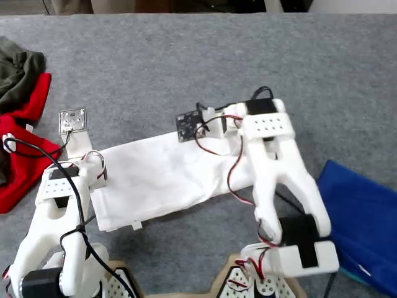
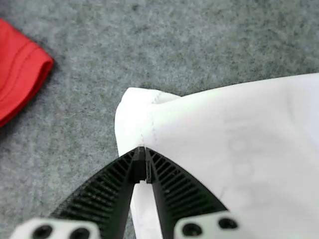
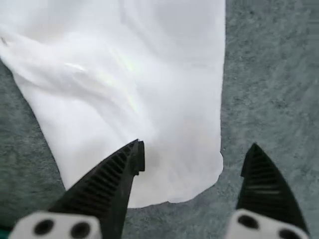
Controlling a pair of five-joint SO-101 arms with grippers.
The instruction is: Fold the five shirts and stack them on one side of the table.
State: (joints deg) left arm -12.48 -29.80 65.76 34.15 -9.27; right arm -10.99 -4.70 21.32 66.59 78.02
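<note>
From where I stand I count five shirts on the grey tabletop (image 1: 186, 62), one of each colour, and two claws working over them. The white shirt (image 1: 161, 180) lies folded into a long band across the middle. A red shirt (image 1: 25, 143) is at 9 o'clock, a dark green shirt (image 1: 18, 68) is bunched against it at 10 o'clock, and a blue shirt (image 1: 363, 217), with a teal one showing from under it, sits well apart at 4 o'clock. The left claw (image 2: 143, 155) is pinched tight on a corner at the white shirt's 9 o'clock end, with cloth caught between its tips. The right claw (image 3: 197, 149) hangs spread wide over the shirt's 2 o'clock end, gripping nothing. One of its tips is above the cloth and the other above bare tabletop just past the edge.
</note>
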